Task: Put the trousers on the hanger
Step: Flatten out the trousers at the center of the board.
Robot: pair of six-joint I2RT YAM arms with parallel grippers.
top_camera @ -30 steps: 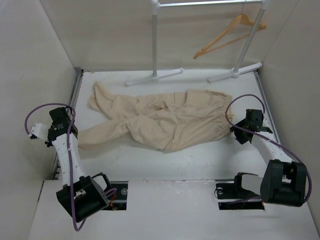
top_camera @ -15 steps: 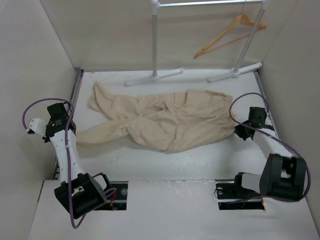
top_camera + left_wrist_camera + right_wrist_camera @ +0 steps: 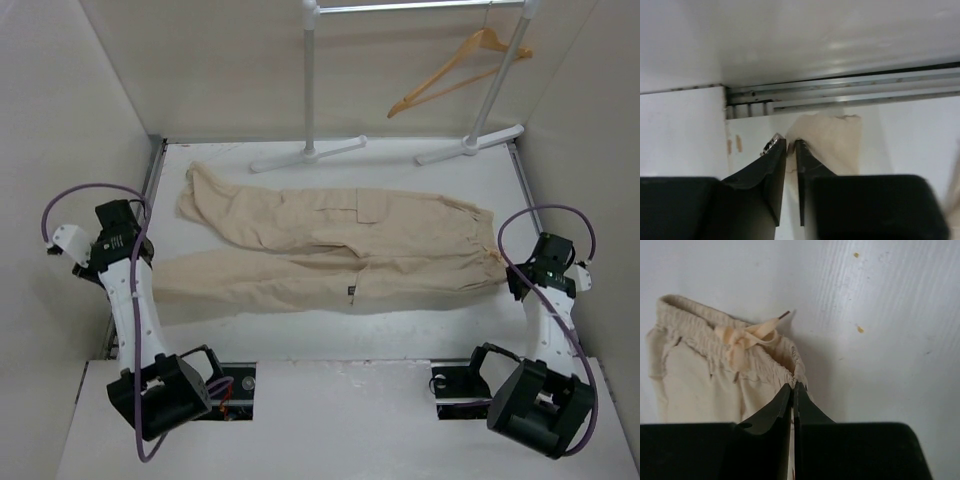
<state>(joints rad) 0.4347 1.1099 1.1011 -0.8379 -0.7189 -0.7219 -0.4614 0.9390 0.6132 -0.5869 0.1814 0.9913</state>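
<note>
Beige cloth covers most of the white table [image 3: 300, 335]: the trousers [image 3: 330, 245] lie flat and long, legs to the left, gathered waistband [image 3: 700, 322] to the right. The hanger [image 3: 437, 72] is not with them. It hangs by its hook on the white rack [image 3: 310, 90] at the far right, above the table and well apart from the cloth.

The right gripper [image 3: 792, 387] is clenched on the near right corner of the waistband, beside the tied drawstring [image 3: 747, 335]. The left gripper [image 3: 790, 145] shows only a narrow slit between its jaws. The cuff [image 3: 832, 135] of the near leg lies just at its tips, but I cannot tell if the cloth is pinched there.

I judge that the step in hand is spreading the trousers flat, and it looks nearly complete; the hanging itself is not yet begun. The next move probably calls for folding the garment to a shorter length, or for fetching the hanger from the rack. The cloth must then pass over the crossbar, so one gripper must be free for the wood.

Room at the sides is small. The cuff is near the metal rail [image 3: 840, 85] at the left edge of the table, and the waistband is close to the right edge, with walls on both sides. The near strip of the table and the far strip in front of the rack feet give more open space.
</note>
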